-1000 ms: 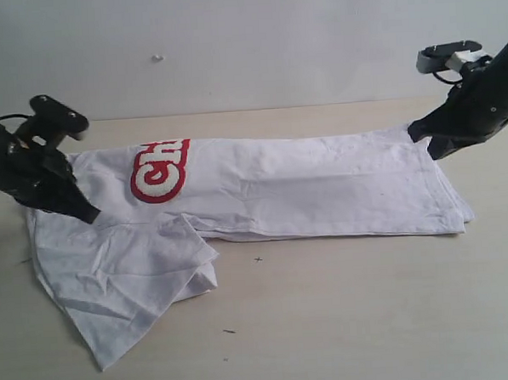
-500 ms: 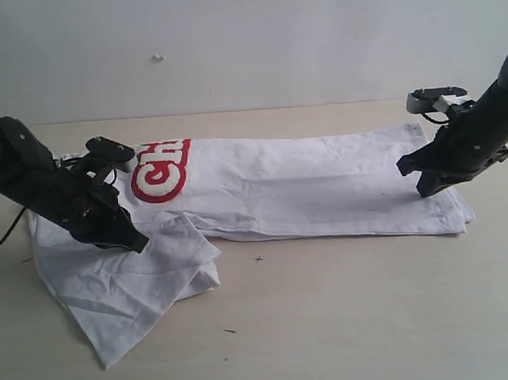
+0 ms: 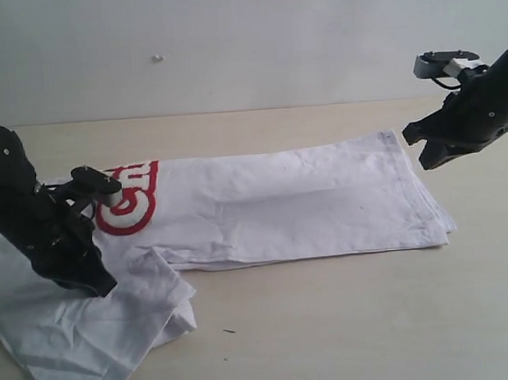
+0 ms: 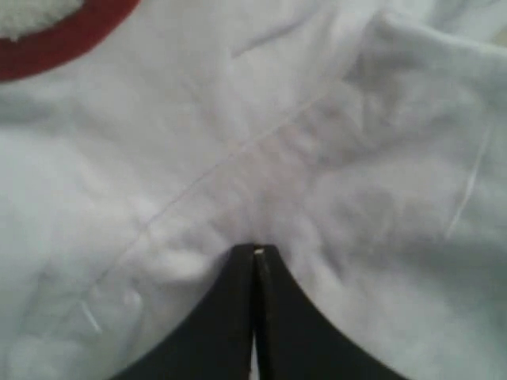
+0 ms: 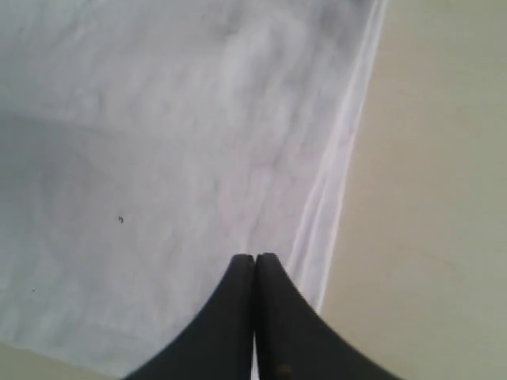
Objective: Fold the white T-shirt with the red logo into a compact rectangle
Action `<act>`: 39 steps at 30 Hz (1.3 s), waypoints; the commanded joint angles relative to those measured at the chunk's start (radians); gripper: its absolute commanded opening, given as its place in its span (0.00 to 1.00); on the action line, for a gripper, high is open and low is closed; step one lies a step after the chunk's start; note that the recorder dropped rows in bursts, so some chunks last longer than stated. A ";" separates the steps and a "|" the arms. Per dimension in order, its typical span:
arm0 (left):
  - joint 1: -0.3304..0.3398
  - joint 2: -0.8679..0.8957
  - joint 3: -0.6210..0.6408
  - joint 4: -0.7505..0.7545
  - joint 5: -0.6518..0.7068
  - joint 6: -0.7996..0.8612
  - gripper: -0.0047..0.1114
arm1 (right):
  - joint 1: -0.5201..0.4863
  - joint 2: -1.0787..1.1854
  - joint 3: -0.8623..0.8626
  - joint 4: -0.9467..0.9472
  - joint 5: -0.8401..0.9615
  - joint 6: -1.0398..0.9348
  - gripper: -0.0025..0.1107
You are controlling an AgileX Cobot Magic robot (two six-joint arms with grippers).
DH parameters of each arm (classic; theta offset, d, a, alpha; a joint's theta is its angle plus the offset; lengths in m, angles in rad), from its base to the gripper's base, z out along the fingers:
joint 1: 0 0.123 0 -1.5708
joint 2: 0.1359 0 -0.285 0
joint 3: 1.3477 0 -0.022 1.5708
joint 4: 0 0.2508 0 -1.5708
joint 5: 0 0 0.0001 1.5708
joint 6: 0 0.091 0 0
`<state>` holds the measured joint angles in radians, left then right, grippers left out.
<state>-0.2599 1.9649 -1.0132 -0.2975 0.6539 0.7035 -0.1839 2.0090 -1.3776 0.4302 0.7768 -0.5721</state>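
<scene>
The white T-shirt (image 3: 289, 205) lies folded into a long band across the table, with loose crumpled cloth spread at its front left end. Part of the red logo (image 3: 127, 205) shows near that end, and its red edge (image 4: 55, 39) also appears in the left wrist view. My left gripper (image 3: 101, 287) presses down into the crumpled cloth just in front of the logo. Its jaws (image 4: 255, 252) are shut, with no fabric between the tips. My right gripper (image 3: 424, 157) is shut on nothing and hovers just off the hem corner (image 5: 255, 257).
The pale wooden table (image 3: 372, 320) stretches bare in front of the shirt, with a few small dark specks (image 3: 230, 332). A plain white wall (image 3: 272, 44) rises behind the table's far edge.
The left gripper dragged the shirt leftward and toward the front, so logo and hem both shifted left. The right gripper lifted off the hem end and moved back.
</scene>
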 commanded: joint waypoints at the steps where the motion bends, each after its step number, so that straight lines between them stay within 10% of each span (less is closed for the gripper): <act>1: -0.001 0.010 0.080 0.088 0.264 -0.029 0.04 | -0.003 -0.063 0.005 0.002 0.061 -0.009 0.02; 7: -0.001 -0.130 0.090 0.035 0.146 -0.031 0.04 | -0.003 -0.154 0.068 0.008 0.002 -0.009 0.02; 19: 0.006 -0.124 0.090 -0.028 -0.540 -0.294 0.04 | -0.003 -0.195 0.078 0.041 -0.040 -0.009 0.02; 39: -0.101 0.051 -0.226 -0.058 -0.455 -0.258 0.04 | -0.003 -0.195 0.078 0.041 -0.093 -0.029 0.02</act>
<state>-0.3208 1.9988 -1.2327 -0.3481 0.2312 0.4261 -0.1839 1.8214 -1.3016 0.4666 0.7023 -0.5899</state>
